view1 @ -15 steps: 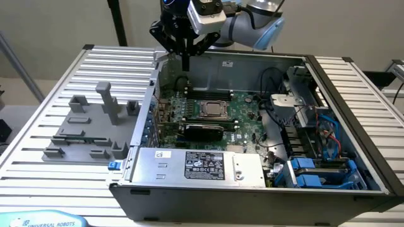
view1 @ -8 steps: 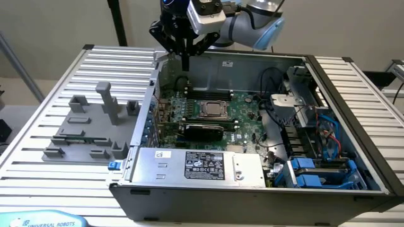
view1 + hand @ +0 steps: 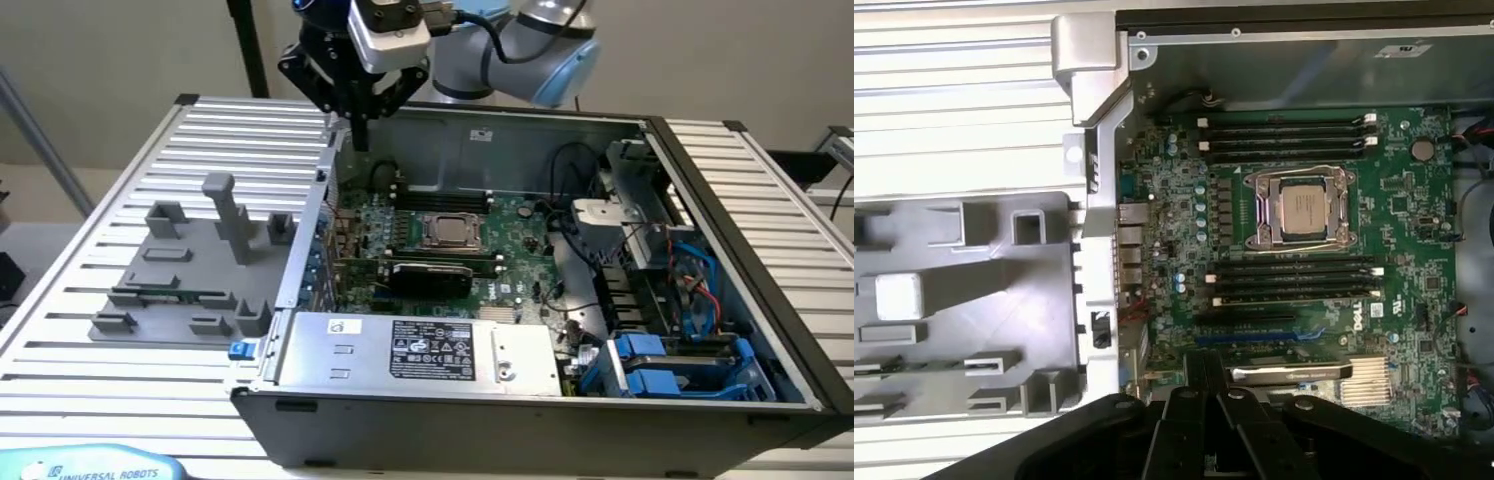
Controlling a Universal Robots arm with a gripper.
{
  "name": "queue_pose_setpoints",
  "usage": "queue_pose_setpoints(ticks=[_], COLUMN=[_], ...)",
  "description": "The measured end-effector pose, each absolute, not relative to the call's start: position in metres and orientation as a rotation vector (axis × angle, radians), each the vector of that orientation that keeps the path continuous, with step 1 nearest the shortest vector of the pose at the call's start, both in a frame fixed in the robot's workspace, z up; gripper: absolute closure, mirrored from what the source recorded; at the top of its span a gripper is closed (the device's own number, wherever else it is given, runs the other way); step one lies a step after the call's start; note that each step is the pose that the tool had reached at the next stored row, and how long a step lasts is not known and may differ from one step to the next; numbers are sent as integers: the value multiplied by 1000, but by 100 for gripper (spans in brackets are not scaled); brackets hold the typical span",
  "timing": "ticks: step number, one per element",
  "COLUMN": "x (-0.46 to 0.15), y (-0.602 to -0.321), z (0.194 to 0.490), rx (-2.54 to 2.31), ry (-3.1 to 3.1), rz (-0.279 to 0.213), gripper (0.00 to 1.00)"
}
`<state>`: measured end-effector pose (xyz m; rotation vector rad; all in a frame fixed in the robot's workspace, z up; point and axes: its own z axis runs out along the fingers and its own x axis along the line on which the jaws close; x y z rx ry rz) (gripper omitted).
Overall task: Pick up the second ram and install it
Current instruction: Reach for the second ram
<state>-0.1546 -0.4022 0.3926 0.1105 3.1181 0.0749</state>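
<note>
My gripper (image 3: pixel 360 132) hangs over the open computer case (image 3: pixel 534 116), by its wall on the exterior view's left and above the motherboard (image 3: pixel 1184 200), with my jaws pressed together and nothing between them. The second ram (image 3: pixel 163 295) lies flat in the grey tray (image 3: pixel 174 262) on the tabletop (image 3: pixel 67 262), well apart from me.

Second ram (image 3: pixel 167 295): thin, narrow green board stick, small dark chips along its face. Lies lengthwise in a low slot of the grey tray (image 3: pixel 147 325), near the tray's front edge. Sits level, well apart from the open computer case (image 3: pixel 534 400), on the exterior view's left.
</note>
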Motion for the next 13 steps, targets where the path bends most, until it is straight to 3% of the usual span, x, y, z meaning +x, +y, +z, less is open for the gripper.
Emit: queue_pose_setpoints(ticks=[13], x=[-214], y=[-409], z=[391], rx=[110], ry=[3118], rz=[75], gripper=[89])
